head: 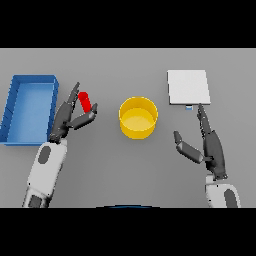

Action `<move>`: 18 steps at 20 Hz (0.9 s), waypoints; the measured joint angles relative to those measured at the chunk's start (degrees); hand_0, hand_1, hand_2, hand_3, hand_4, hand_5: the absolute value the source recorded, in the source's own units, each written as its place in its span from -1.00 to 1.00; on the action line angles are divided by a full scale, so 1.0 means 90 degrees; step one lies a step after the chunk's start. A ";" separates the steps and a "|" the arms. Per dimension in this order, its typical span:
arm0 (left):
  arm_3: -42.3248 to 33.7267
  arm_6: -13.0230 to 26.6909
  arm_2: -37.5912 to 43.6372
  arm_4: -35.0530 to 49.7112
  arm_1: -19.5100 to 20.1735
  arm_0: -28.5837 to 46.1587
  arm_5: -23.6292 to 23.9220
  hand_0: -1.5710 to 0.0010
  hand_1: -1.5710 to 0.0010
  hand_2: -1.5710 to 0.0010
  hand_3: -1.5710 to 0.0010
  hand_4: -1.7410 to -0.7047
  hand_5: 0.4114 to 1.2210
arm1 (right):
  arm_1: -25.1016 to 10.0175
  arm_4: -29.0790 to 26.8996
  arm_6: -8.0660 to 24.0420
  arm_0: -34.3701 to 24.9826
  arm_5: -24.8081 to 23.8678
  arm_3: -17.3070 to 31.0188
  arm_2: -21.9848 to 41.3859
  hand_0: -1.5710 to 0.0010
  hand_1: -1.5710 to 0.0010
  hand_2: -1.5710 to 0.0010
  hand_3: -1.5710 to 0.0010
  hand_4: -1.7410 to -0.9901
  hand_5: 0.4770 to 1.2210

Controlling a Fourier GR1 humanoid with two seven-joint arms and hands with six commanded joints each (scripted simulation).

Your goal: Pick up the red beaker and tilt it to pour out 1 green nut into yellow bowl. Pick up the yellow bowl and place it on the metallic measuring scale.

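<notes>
Two hands in view; left hand sits around the red beaker on the counter, thumb and fingers bracketing it but seemingly not clamped yet, beaker upright, left of the yellow bowl. Right hand hangs relaxed, fingers straight, holding nothing, just below the metallic measuring scale. Beaker looks small, rigid, light, probably slick; best pinched mid-body so the mouth stays free for pouring; bowl likely stiff, take it by the rim.
</notes>
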 measured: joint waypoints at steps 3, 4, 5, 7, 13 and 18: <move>0.0363 0.0057 0.0049 0.0001 -0.0050 -0.0317 0.0002 1.00 1.00 1.00 1.00 -0.13 -0.33 | -0.0008 -0.0022 0.0122 -0.0004 0.0025 -0.0011 -0.0007 1.00 1.00 1.00 1.00 0.26 -0.56; 0.0502 0.0037 0.0063 -0.0021 -0.0044 -0.0388 0.0007 1.00 1.00 1.00 1.00 -0.13 -0.33 | -0.0012 -0.0065 0.0170 -0.0013 0.0033 -0.0020 -0.0033 1.00 1.00 1.00 1.00 0.26 -0.56; 0.0562 0.0034 0.0132 0.0008 -0.0016 -0.0500 0.0040 1.00 1.00 1.00 1.00 -0.13 -0.33 | 0.0014 -0.0017 0.0138 0.0034 0.0048 -0.0033 0.0031 1.00 1.00 1.00 1.00 0.27 -0.57; 0.0821 -0.0066 0.0201 0.0056 -0.0042 -0.0683 0.0011 1.00 1.00 1.00 1.00 -0.17 -0.32 | -0.0027 -0.0055 0.0251 -0.0036 -0.0006 -0.0073 -0.0060 1.00 1.00 1.00 1.00 0.26 -0.56; 0.1381 -0.0495 0.0435 0.0255 -0.0229 -0.0999 0.0055 0.85 0.81 0.77 0.84 -0.36 -0.16 | -0.0068 0.0006 0.0179 0.0056 0.0001 -0.0072 -0.0042 1.00 1.00 1.00 1.00 0.28 -0.56; 0.1659 -0.0482 0.0573 0.0228 -0.0324 -0.1220 0.0370 -0.26 -0.29 -0.32 -0.18 -0.68 0.56 | 0.0013 0.0046 0.0116 0.0023 -0.0042 -0.0056 0.0009 1.00 1.00 1.00 1.00 0.30 -0.55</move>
